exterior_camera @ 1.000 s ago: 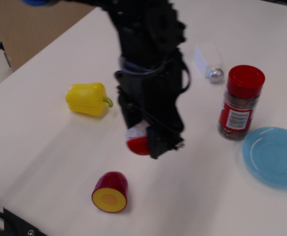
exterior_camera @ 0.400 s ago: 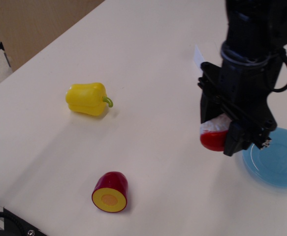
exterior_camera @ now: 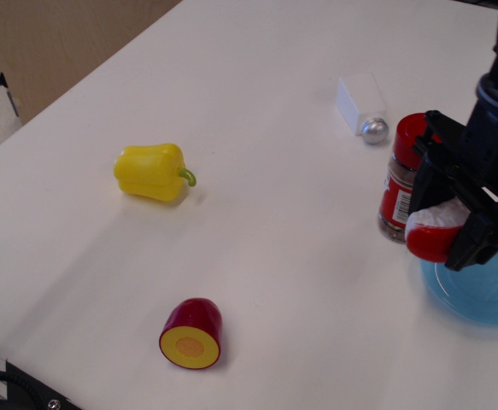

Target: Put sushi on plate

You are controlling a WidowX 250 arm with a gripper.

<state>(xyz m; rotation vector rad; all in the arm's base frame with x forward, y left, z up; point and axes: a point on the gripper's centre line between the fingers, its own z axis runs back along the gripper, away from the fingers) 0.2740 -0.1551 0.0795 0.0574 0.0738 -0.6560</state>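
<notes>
My black gripper [exterior_camera: 443, 231] is at the right edge of the view, shut on the sushi [exterior_camera: 430, 234], a glossy red piece with a white bumpy top. It holds the sushi in the air over the left rim of the light blue plate [exterior_camera: 479, 295]. The back of the plate is hidden behind the gripper and its right side is cut off by the frame edge.
A red-lidded spice jar [exterior_camera: 401, 179] stands just left of the gripper, partly hidden by it. A white salt shaker [exterior_camera: 362, 107] lies behind. A yellow toy pepper [exterior_camera: 152, 172] and a maroon cylinder with a yellow cut face [exterior_camera: 192, 334] are on the left of the table.
The gripper has carried the sushi from the table's middle to the right, past the spice jar, to above the plate's left edge.
</notes>
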